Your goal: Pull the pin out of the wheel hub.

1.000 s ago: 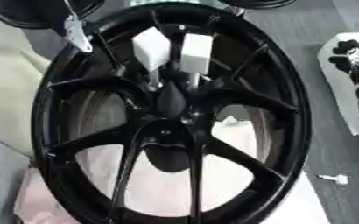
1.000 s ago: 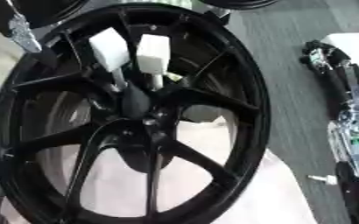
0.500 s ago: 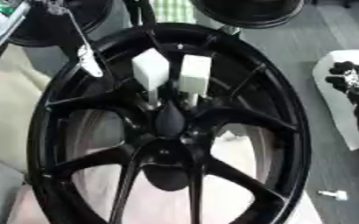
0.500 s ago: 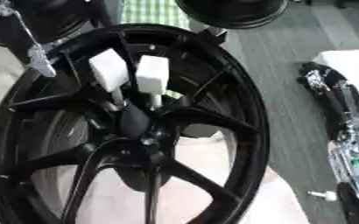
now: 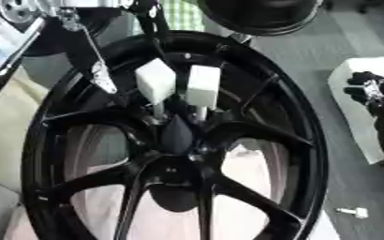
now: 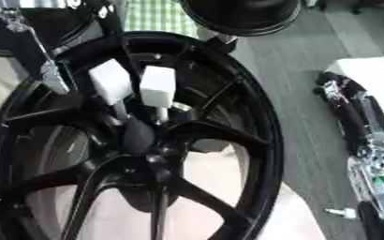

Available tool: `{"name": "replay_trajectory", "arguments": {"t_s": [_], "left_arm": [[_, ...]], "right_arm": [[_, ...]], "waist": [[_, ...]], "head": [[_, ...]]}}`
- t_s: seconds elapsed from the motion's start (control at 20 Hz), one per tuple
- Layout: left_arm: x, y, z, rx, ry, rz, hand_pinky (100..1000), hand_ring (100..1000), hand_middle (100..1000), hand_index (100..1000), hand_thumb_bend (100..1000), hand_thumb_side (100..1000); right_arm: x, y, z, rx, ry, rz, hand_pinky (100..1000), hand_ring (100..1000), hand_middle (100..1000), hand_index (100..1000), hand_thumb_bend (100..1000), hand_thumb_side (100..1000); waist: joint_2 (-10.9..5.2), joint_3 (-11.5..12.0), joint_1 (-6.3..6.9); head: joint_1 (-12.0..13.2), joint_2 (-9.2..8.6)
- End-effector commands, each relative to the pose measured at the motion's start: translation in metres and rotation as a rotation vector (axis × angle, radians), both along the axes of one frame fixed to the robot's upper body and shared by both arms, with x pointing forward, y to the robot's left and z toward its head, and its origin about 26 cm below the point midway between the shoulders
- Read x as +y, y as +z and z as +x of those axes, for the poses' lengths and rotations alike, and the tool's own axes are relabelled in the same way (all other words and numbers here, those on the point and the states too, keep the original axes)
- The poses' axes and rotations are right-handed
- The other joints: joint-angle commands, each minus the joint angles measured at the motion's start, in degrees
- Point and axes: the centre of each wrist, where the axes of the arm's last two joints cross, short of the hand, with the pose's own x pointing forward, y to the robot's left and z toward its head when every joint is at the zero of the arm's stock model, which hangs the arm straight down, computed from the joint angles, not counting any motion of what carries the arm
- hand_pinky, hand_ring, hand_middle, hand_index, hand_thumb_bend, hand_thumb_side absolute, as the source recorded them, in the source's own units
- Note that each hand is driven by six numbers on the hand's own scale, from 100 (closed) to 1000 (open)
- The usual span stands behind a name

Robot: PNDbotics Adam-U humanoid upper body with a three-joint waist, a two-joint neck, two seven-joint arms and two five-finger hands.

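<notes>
So the two pins, left pin (image 5: pixel 156 80) and right pin (image 5: pixel 203 86), each with a chunky white block head, sit side by side in the hub (image 5: pixel 179 136) of the black alloy wheel (image 5: pixel 298 140), stems down near the centre. Neither's out yet, I'd say. The right hand (image 5: pixel 374 96) is lying off to the right by a white pad (image 5: pixel 351 112), fingers look mostly open, gripping nothing. The left hand is visible at the top left, over the wheel. There's a small loose white bit (image 5: pixel 352 212) on the floor at lower right. To do it well, I'd pinch one block head and pull straight along its stem, no twisting sideways.
</notes>
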Motion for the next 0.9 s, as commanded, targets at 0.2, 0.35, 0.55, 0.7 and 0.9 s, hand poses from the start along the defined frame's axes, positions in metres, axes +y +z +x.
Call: {"name": "replay_trajectory", "arguments": {"t_s": [0.2, 0.35, 0.55, 0.7, 0.9], "left_arm": [[-0.004, 0.008, -0.004, 0.000, -0.041, 0.048, 734, 589, 624, 745, 807, 110], [-0.002, 0.006, -0.002, 0.007, -0.034, 0.047, 734, 618, 619, 741, 788, 102], [-0.002, 0.004, 0.000, 0.015, -0.028, 0.048, 734, 633, 611, 732, 744, 100], [-0.001, 0.003, 0.001, 0.013, -0.022, 0.049, 734, 647, 612, 726, 723, 100], [0.000, 0.000, 0.004, 0.011, -0.010, 0.060, 729, 621, 600, 711, 661, 100]], "right_arm": [[0.001, 0.013, -0.001, -0.040, 0.012, -0.015, 897, 771, 724, 764, 143, 676], [0.002, 0.013, -0.001, -0.040, 0.016, -0.014, 897, 771, 724, 764, 145, 674], [0.002, 0.014, -0.001, -0.041, 0.019, -0.013, 897, 770, 724, 764, 144, 676], [0.003, 0.014, 0.000, -0.042, 0.021, -0.012, 897, 770, 724, 764, 145, 676], [0.004, 0.014, 0.000, -0.043, 0.023, -0.011, 897, 770, 724, 764, 145, 677]], "waist": [[-1.15, -0.3, -0.17], [-1.14, -0.3, -0.16], [-1.10, -0.4, -0.17], [-1.04, -0.5, -0.18], [-0.94, -0.6, -0.18]], "head": [[-0.2, 0.10], [-0.2, 0.13], [-0.1, 0.26], [-0.1, 0.30], [-0.1, 0.51]]}}
